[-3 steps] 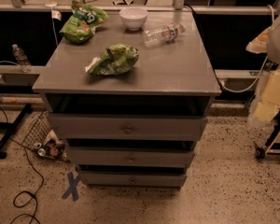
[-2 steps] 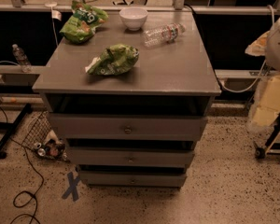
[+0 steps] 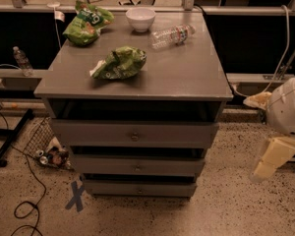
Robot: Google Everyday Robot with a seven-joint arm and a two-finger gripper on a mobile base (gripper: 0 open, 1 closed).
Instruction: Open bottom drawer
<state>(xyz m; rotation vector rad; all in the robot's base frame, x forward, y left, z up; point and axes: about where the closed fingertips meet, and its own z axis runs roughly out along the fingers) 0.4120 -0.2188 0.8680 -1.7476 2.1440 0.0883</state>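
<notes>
bottom drawer point(image 3: 140, 188): unmoved, still shut
tool point(image 3: 271, 159): now lower at right, well apart; grip cannot tell
task: knob unreached

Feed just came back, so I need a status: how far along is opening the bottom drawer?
Done: nothing visible yet. The bottom drawer looks shut, its front not pulled forward. In hand: the gripper hangs to the right of the cabinet, apart from it. Left: reach the small centre knob, grasp it, pull.
</notes>
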